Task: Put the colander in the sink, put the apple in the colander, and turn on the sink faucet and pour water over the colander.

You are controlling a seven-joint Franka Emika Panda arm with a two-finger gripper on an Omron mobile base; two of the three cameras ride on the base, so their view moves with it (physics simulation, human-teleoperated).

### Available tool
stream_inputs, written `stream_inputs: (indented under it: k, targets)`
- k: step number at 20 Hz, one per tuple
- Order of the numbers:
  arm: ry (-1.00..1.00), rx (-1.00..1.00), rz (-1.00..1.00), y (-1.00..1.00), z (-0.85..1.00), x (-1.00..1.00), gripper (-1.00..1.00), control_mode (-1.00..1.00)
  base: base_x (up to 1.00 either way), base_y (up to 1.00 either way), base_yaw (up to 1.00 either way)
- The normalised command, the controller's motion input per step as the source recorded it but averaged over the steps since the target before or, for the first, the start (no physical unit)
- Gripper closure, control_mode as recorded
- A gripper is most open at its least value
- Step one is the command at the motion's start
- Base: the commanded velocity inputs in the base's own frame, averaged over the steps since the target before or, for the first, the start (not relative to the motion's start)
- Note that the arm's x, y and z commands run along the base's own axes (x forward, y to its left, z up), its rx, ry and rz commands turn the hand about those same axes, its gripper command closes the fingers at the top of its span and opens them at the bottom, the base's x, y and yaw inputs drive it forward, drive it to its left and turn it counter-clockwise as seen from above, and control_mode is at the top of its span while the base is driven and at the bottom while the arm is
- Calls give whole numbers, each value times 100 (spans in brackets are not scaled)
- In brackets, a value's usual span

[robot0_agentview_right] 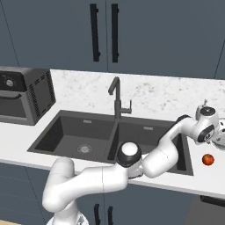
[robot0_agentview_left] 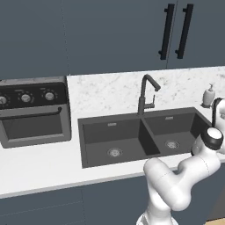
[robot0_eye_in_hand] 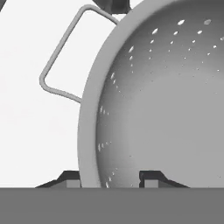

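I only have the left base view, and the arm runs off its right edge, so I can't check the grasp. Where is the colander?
Observer: The colander sits on the white countertop to the right of the sink, at the right base view's edge.
Operator: Is the hand on it?
Observer: In the hand view the hand straddles the colander's rim, with one fingertip outside and the other inside the bowl. I cannot tell whether it has clamped.
Operator: And the apple?
Observer: The apple lies on the countertop, nearer its front edge than the colander.
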Motion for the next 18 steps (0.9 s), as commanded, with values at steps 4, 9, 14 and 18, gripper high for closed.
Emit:
stream_inputs:
  k: [4, 9, 14, 18]
  targets:
    - [0, 0, 0, 0, 0, 0, 100, -100, 0, 0, 0]
    - [-2, 0, 0, 1, 9, 0, 100, -100, 0, 0, 0]
    - [-12, 0, 7, 15, 24, 0, 100, -100, 0, 0, 0]
    - [-10, 0, 18, 30, 9, 0, 100, -100, 0, 0, 0]
